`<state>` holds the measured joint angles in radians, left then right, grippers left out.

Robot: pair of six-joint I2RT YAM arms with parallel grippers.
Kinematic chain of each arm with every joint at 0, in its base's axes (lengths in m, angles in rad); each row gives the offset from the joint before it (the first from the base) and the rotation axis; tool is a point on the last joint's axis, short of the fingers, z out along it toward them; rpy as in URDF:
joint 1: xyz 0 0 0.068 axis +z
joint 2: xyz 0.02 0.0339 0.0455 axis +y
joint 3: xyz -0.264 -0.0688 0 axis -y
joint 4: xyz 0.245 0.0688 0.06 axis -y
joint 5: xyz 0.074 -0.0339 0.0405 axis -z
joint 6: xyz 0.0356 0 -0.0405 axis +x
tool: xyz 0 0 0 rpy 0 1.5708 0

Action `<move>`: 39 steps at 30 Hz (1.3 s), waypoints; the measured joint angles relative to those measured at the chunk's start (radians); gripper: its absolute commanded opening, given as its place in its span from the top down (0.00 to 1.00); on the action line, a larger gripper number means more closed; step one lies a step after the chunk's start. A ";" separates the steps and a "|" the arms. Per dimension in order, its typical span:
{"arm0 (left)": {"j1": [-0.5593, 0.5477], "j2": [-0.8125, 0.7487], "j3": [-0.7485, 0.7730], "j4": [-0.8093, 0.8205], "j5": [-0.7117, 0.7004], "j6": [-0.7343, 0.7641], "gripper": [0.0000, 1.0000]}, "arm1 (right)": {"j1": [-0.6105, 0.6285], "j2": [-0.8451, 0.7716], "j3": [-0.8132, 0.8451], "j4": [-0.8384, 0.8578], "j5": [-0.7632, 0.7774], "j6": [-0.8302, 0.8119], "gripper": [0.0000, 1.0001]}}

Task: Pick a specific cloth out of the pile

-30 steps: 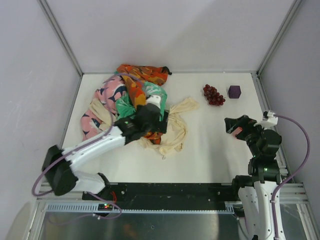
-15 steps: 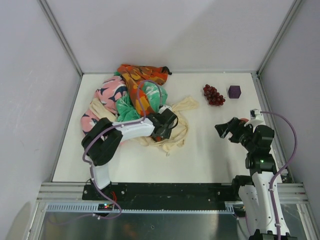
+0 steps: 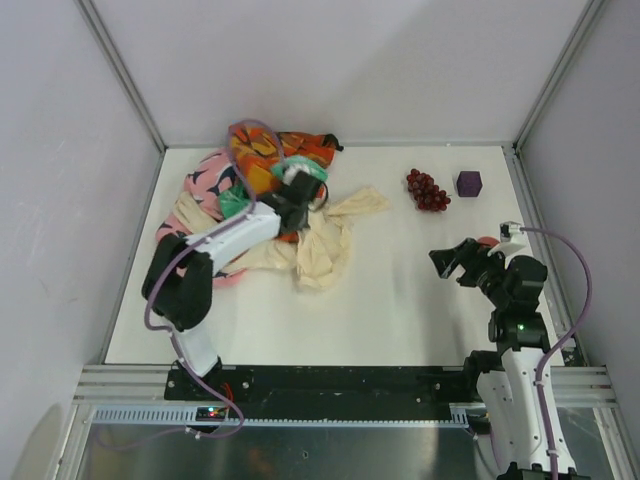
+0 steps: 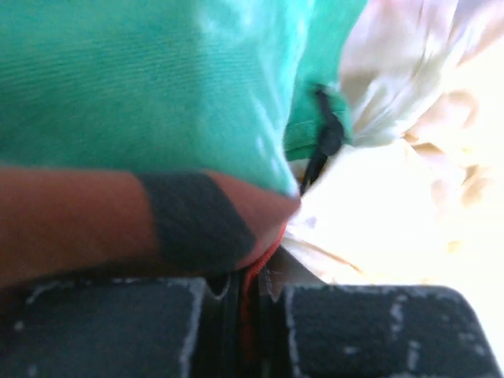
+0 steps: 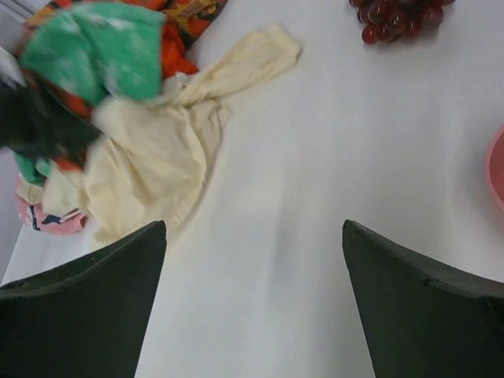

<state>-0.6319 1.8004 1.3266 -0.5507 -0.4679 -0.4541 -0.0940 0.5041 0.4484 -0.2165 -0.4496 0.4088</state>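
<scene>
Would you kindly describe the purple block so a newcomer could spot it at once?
On the white table, go to the far right corner. The purple block sits just right of the dark red grapes; it alone there is angular and flat-sided.

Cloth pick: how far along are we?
Done: the left gripper is in the pile, under the teal cloth. In hand: its jaws are shut on an orange-red fold, seemingly the cloth. Left: nothing is pulled free yet; the cloth lies buried and must be drawn out. The right gripper hangs open, apart.
</scene>
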 measured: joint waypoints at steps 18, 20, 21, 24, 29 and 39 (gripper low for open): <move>0.586 -0.093 0.367 0.009 -0.183 0.055 0.99 | 0.544 0.458 0.000 0.457 0.153 0.001 0.01; 0.615 -0.074 0.367 0.002 -0.164 0.025 0.99 | 0.628 0.649 0.100 0.513 0.187 0.008 0.01; 0.627 -0.060 0.366 0.000 -0.152 0.008 0.99 | 0.658 0.740 0.157 0.532 0.203 0.013 0.01; 0.661 -0.010 0.361 -0.013 -0.124 -0.037 0.99 | 0.722 1.026 0.373 0.579 0.240 0.037 0.01; 0.703 0.066 0.336 -0.031 -0.092 -0.106 0.99 | 0.745 1.379 0.704 0.614 0.270 0.075 0.01; 0.729 0.118 0.330 -0.027 -0.040 -0.163 0.99 | 0.731 1.885 1.387 0.420 0.341 0.180 0.34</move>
<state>0.0967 1.9186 1.6566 -0.5777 -0.5076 -0.6170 0.6369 2.3890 1.8355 0.2035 -0.1089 0.5888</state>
